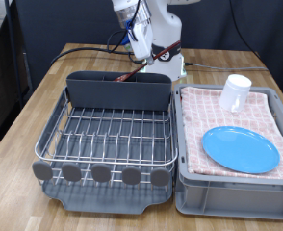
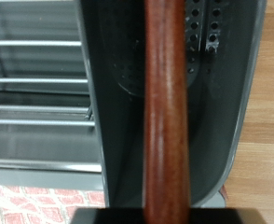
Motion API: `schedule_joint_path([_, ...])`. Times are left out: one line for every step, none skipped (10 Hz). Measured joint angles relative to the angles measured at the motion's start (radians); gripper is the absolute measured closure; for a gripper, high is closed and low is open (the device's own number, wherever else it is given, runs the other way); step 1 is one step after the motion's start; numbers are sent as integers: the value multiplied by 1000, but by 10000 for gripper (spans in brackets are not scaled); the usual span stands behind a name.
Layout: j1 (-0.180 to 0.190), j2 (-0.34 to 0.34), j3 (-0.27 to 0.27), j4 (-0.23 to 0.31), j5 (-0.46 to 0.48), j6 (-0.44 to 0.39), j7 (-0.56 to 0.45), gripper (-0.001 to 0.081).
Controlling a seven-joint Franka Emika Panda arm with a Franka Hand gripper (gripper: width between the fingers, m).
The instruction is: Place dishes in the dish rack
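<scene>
**Spoon poised over the cutlery box**

In the exterior view the gripper (image 1: 140, 50) hung at upper centre of the frame, just above the tall grey cutlery box (image 1: 118, 90) at the back of the dish rack (image 1: 103, 144). The wooden spoon (image 2: 167, 112) was pinched between the jaws; in the wrist view its long axis ran straight down the frame into the perforated box interior, so the box lay directly below the jaws along the shaft. At the frame's right, the white mug (image 1: 235, 92) and light-blue plate (image 1: 240, 149) lay on the cloth-lined bin (image 1: 238, 183), not yet racked. All sat on the wooden worktop (image 1: 26, 115).
</scene>
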Motion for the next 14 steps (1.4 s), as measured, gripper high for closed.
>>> schedule_joint_path([0, 9, -17, 11, 0, -20, -15, 713])
schedule_joint_path([0, 18, -30, 23, -1, -44, -27, 713])
schedule_joint_path([0, 25, -38, 36, -3, -71, -39, 713])
schedule_joint_path([-2, 33, -43, 46, -4, -89, -45, 713])
schedule_joint_path([-3, 42, -46, 52, -5, -91, -46, 713])
schedule_joint_path([-11, 50, -51, 52, -8, -89, -46, 661])
schedule_joint_path([-21, 58, -52, 52, -15, -76, -46, 661])
schedule_joint_path([-28, 65, -52, 52, -29, -53, -45, 469])
schedule_joint_path([-39, 70, -44, 52, -56, -31, -36, 469])
schedule_joint_path([-61, 72, -21, 50, -104, -8, -6, 311])
schedule_joint_path([-97, 73, 24, 48, -182, 18, 49, 311])
schedule_joint_path([-137, 73, 83, 44, -263, 51, 114, 104])
schedule_joint_path([-168, 71, 142, 42, -328, 74, 175, 25])
schedule_joint_path([-190, 64, 200, 43, -386, 76, 234, 25])
